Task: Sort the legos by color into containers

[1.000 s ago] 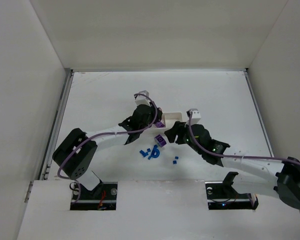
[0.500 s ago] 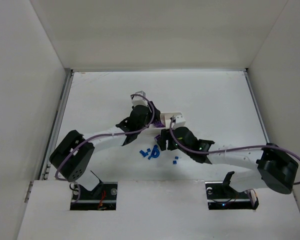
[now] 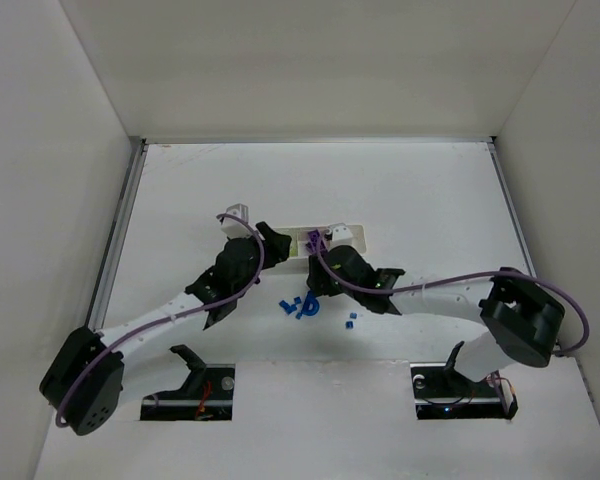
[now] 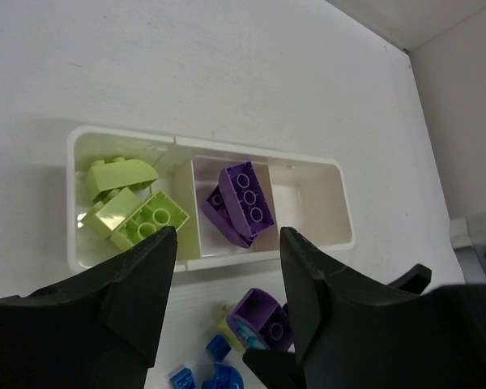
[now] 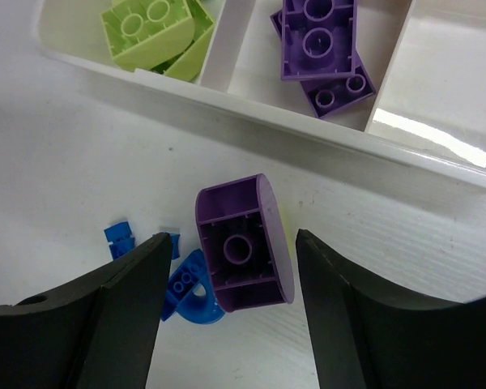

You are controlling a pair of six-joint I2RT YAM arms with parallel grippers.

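Note:
The white three-compartment tray point(image 4: 340, 217) holds yellow-green legos point(image 4: 134, 212) in its left compartment and purple legos point(image 4: 243, 201) in the middle one; the right compartment is empty. It also shows in the right wrist view point(image 5: 437, 158) and the top view point(image 3: 292, 238). A purple curved lego point(image 5: 241, 253) lies on the table in front of the tray, also seen in the left wrist view point(image 4: 263, 318). My right gripper point(image 5: 232, 237) is open with its fingers on either side of this lego, not touching it. My left gripper point(image 4: 227, 233) is open and empty above the tray's near edge.
Several small blue legos point(image 5: 188, 290) lie just left of the purple one, also visible in the top view point(image 3: 300, 307), with two more apart point(image 3: 350, 322). Both grippers point(image 3: 276, 242) point(image 3: 318, 278) sit close together by the tray. White walls enclose the table.
My left arm has drawn back to the left, away from the tray. My right gripper has swung left and now straddles the purple lego in front of the tray.

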